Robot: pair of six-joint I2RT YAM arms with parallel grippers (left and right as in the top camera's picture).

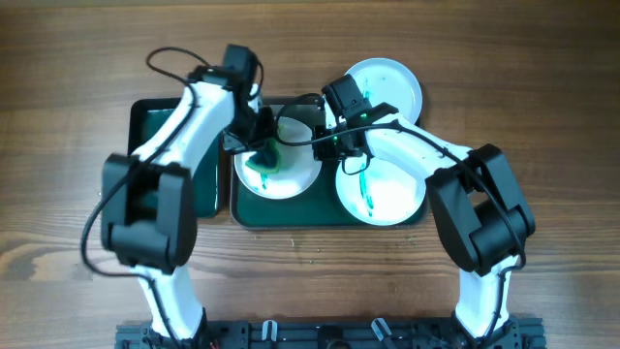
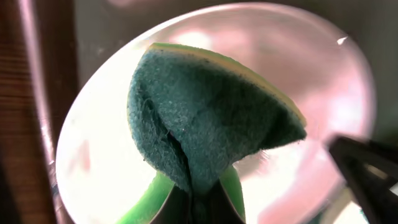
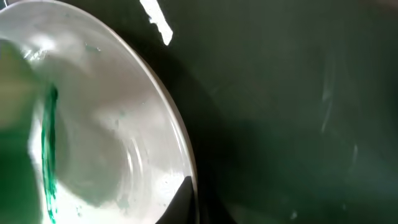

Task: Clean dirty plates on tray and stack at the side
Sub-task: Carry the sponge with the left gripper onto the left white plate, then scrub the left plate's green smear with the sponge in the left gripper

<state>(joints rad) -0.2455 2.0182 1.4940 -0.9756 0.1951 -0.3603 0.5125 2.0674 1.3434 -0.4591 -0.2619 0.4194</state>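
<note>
Overhead light: bright, even, diffuse; faint soft shadows on the surface (image 1: 77, 97).
Overhead focus: mostly sharp, left arm motion-blurred; plates (image 1: 387, 78) near blown-out white.
Left wrist light: strong pinkish-white glare across the plate (image 2: 323, 81); left margin dark.
Left wrist focus: sponge (image 2: 205, 118) fibres crisp; plate rim and corners soft.
Right wrist light: dim; tray (image 3: 298, 124) near black, one small white glint at top.
Right wrist focus: soft overall; green streak (image 3: 48, 149) smeared.

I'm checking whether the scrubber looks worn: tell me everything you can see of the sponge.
The sponge has a dark teal, fuzzy scouring face and a thin yellow-green foam layer along its upper edge. It is pinched and creased at the bottom by the left claw, and sits over the middle of a white plate on the tray.
</note>
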